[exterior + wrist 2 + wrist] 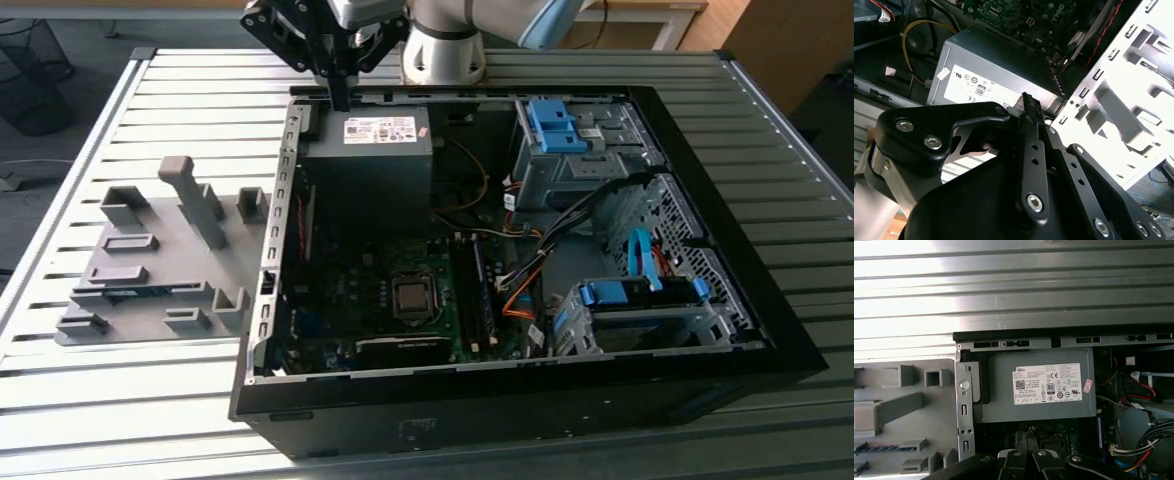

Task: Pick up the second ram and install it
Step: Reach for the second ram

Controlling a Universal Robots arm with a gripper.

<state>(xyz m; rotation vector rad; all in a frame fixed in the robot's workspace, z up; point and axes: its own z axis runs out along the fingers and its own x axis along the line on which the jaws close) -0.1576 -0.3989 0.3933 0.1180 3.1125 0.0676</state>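
I found the tool (340, 97), a black two-fingered gripper, hanging over the far rim of the open black computer case (785, 335), at twelve o'clock of the one grey metal power supply box (367, 170) in the exterior view. Its fingers were pressed together and gripped nothing. In the first wrist view their tips were hard to pick out against the dark board.

The second ram (134, 292), a single slim blue circuit-board stick, lay in the grey plastic holder plate (174, 262) on the ribbed metal table (200, 90). It was at nine o'clock of the case and well apart from the tool. The holder's blocks hid most of it, and the first wrist view cut off one end.

Inside the case I counted two chunky blue plastic drive-bay clips, at one o'clock (554, 125) and four o'clock (641, 293). The memory slots (474, 290) were too dark for me to tell whether they were filled.
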